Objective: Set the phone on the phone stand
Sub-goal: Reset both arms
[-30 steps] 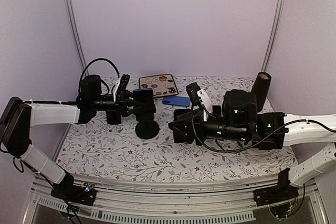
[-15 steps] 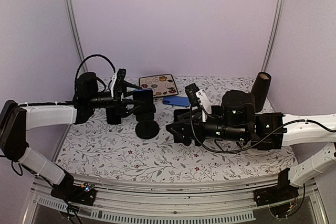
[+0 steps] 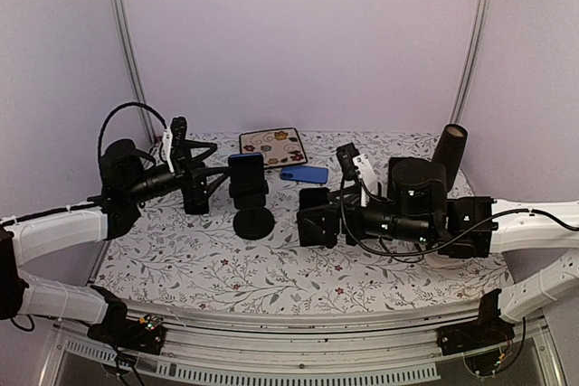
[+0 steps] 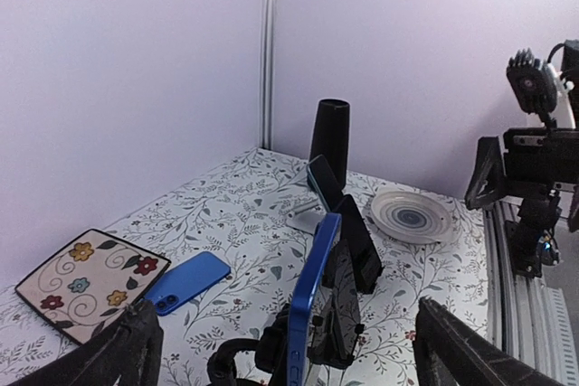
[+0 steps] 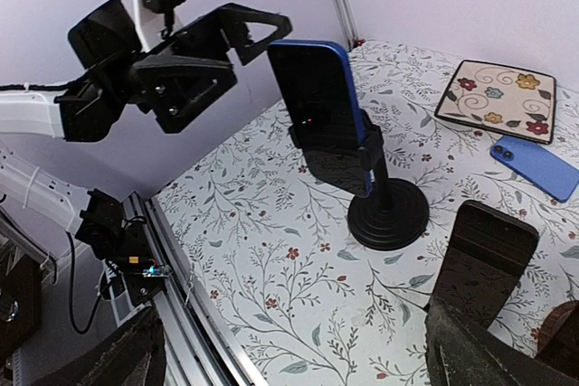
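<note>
Lilac walls enclose a table (image 3: 271, 268) spread with a leaf-patterned cloth. Just left of centre, the blue phone (image 3: 246, 172) stands upright in the clamp of the black phone stand (image 3: 253, 221), its dark face turned toward the front. At the phone's nine o'clock the left pincer (image 3: 208, 163) gapes wide, clear of it and empty. At the stand's three o'clock the right pincer (image 3: 312, 217) is likewise spread wide, gripping nothing. A second blue phone (image 3: 304, 174) lies flat at the stand's one o'clock.
</note>
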Robot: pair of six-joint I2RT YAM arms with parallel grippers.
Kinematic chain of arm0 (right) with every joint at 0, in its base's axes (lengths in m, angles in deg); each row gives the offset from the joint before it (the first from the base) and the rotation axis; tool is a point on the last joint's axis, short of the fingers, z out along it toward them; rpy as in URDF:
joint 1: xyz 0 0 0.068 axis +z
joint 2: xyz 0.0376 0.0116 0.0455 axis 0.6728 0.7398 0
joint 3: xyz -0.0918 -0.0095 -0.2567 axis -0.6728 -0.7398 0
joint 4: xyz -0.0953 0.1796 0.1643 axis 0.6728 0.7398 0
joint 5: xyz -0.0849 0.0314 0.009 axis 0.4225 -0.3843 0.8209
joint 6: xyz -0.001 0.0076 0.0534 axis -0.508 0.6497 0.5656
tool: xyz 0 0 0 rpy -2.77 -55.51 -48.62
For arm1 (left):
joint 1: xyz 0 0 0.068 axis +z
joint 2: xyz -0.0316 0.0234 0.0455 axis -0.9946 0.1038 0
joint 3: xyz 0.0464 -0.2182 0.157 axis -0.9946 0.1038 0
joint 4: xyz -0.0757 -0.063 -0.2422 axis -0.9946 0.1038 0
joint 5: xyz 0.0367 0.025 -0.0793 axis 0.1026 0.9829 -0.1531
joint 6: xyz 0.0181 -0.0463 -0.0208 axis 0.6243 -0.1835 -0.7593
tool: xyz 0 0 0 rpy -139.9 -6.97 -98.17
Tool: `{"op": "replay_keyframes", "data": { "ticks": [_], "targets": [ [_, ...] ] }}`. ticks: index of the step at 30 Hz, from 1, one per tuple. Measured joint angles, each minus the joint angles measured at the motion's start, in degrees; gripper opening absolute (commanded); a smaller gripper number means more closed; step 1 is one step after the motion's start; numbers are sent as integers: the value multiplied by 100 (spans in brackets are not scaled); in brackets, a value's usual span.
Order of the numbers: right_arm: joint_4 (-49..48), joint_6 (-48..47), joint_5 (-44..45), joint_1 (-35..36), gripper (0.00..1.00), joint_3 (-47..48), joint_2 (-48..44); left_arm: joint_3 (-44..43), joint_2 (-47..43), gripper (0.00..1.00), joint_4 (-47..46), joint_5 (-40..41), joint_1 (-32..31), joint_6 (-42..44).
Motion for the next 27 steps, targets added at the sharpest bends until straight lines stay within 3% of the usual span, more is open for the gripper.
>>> {"op": "replay_keyframes", "data": {
  "ticks": [10, 18, 27],
  "targets": [
    [2, 186, 219, -1113, 99, -907, -782, 807, -1484, 97, 356, 1392, -190, -501],
    [-63, 262, 352, -2599, 99, -1784, -1600, 1357, -2284, 97, 1115, 2894, -208, -1060],
    [-190, 518, 391, -4446, 99, -2529, -1749, 1812, -2618, 97, 1814, 4513, -184, -1687]
  ]
}}
